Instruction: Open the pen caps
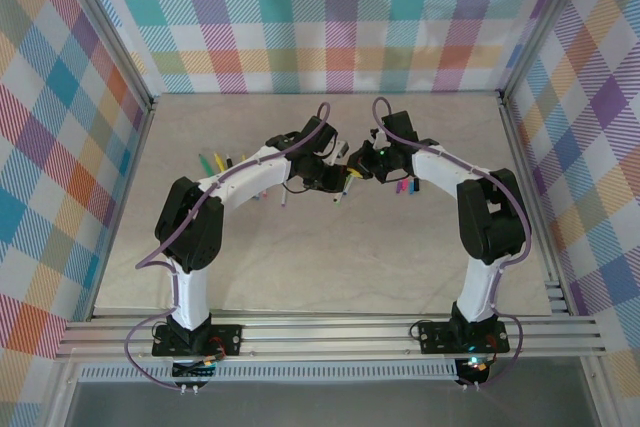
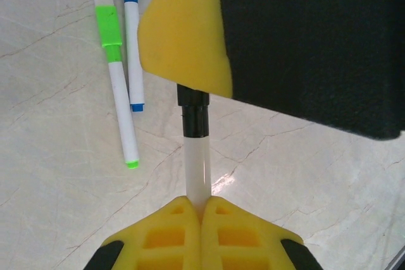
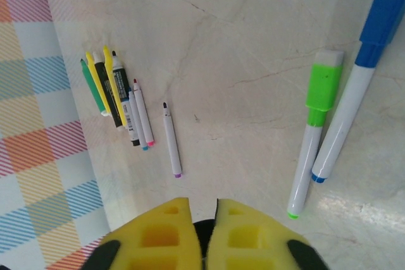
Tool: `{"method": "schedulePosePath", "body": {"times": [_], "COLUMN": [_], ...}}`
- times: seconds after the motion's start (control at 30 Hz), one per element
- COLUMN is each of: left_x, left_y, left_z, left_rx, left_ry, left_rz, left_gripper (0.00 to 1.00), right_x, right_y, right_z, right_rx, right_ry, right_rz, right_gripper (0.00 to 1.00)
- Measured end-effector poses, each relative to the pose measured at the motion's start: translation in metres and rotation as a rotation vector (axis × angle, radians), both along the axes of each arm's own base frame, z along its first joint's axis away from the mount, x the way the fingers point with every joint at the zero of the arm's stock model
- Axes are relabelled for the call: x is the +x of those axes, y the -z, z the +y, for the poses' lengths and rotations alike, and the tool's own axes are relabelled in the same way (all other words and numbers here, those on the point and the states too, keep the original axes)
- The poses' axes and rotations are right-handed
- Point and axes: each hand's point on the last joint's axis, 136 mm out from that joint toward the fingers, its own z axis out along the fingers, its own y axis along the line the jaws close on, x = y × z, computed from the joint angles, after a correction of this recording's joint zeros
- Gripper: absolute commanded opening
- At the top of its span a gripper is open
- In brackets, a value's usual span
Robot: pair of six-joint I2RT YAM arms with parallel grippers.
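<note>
Both hands meet mid-counter. Left hand (image 2: 201, 216) clamped on thin white pen barrel (image 2: 197, 169). Right hand (image 3: 202, 210) pinching its short black plastic cap (image 2: 194, 115), cap not off yet. Green-capped white marker (image 2: 117, 86) and blue-capped white marker (image 2: 133, 42) lie side by side on pale marble-look counter (image 2: 57, 207) below. Bunch of other pens (image 3: 117, 99) far left.

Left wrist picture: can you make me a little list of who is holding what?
left gripper: shut on the white pen barrel
right gripper: shut on the black cap
cap: on the barrel, not pulled off yet
lying on table: green-capped pen, blue-capped pen, side by side
</note>
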Motion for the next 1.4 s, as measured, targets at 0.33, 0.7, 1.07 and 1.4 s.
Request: {"method": "schedulePosePath", "body": {"times": [0.33, 0.7, 1.07, 1.4], "left_x": [-0.003, -0.007, -0.008, -0.010], "left_y": [0.000, 0.004, 0.006, 0.008], "left_z": [-0.001, -0.007, -0.008, -0.011], "left_rx": [0.006, 0.012, 0.022, 0.014], "left_ry": [0.002, 0.017, 0.016, 0.019], "left_rz": [0.010, 0.010, 0.007, 0.010], "left_gripper": [0.21, 0.22, 0.00, 0.00], "right_x": [-0.007, -0.012, -0.011, -0.016], "right_y": [0.007, 0.002, -0.004, -0.001], "right_z": [0.000, -0.002, -0.002, -0.005], "right_rx": [0.011, 0.015, 0.022, 0.023], "right_ry": [-0.009, -0.009, -0.003, 0.000], "right_rz": [0.020, 0.013, 0.003, -0.001], "right_gripper": [0.00, 0.00, 0.00, 0.23]}}
